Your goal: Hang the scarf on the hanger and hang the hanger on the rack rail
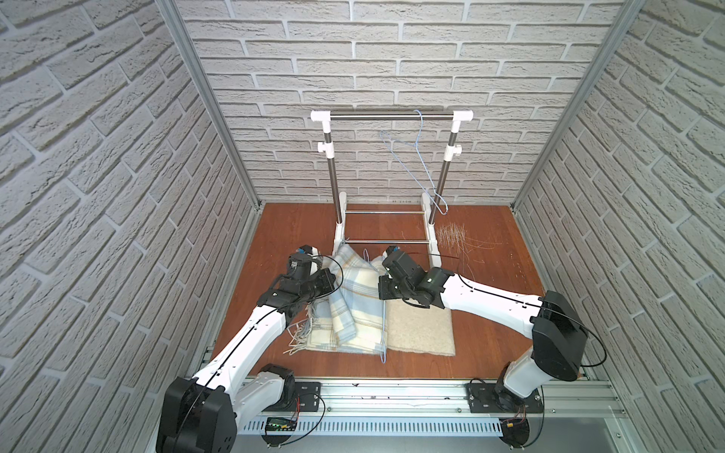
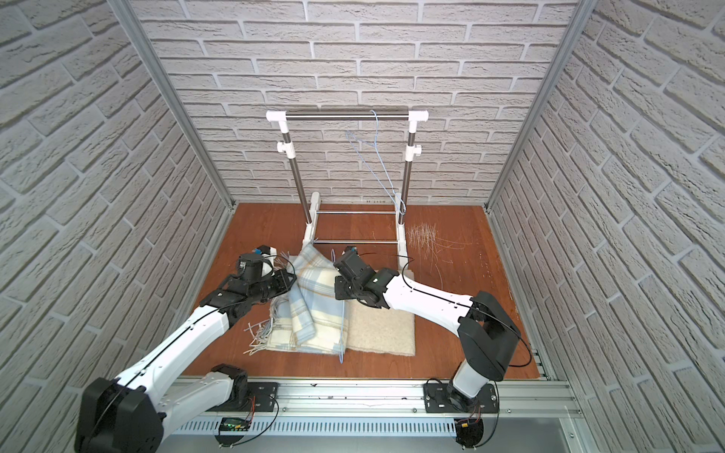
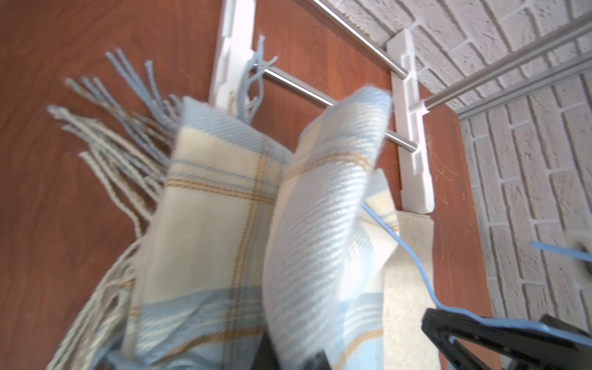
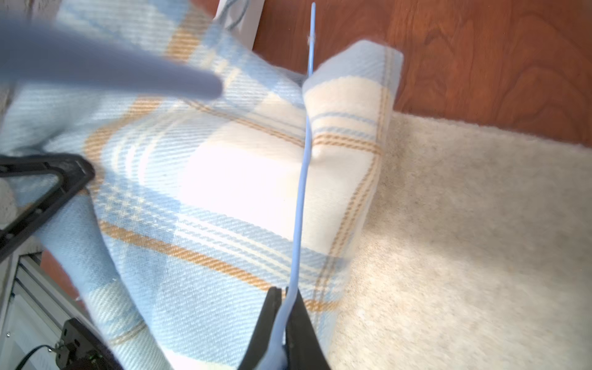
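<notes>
Fingers of the right gripper are pressed together on the thin blue wire of the hanger, which we find lying across the scarf. We record the left gripper clamped on a raised fold of that plaid scarf. Scarf and hanger rest at the middle of the worktop, toward its front edge, overlapping the left side of a beige mat. A rack stands by the rear edge, carrying a second hanger.
</notes>
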`<state>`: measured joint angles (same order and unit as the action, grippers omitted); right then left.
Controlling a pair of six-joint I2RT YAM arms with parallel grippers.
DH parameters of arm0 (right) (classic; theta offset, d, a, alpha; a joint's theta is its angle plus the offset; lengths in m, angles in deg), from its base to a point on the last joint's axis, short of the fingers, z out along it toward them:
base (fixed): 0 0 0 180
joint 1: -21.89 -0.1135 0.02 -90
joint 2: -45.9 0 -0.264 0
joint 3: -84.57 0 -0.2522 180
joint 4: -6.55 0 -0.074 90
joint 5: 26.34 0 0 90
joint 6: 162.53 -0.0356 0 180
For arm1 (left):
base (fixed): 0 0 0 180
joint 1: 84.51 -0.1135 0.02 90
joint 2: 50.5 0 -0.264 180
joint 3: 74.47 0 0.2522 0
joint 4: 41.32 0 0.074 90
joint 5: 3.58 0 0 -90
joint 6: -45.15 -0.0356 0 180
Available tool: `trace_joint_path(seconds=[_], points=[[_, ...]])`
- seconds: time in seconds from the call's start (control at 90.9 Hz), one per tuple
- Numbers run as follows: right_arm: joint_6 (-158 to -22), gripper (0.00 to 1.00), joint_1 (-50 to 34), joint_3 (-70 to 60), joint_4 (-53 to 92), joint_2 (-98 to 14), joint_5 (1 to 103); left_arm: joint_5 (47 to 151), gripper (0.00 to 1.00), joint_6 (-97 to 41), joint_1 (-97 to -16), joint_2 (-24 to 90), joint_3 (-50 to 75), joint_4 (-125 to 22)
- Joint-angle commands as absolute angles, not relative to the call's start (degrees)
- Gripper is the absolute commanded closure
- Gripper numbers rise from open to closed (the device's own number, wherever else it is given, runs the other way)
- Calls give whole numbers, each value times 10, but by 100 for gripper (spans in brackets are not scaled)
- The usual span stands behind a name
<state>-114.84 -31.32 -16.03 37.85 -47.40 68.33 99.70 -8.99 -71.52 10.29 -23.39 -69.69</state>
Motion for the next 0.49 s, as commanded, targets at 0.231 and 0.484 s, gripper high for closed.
trace_joint_path(seconds=[0.231,0.484], points=[[-1177,97,-310,-228,367,-467,701,944,100,-105,-737,173,-204,-752],[-1166,97,-287,-223,458,-389,702,892,100,-107,-742,131,-180,-796]])
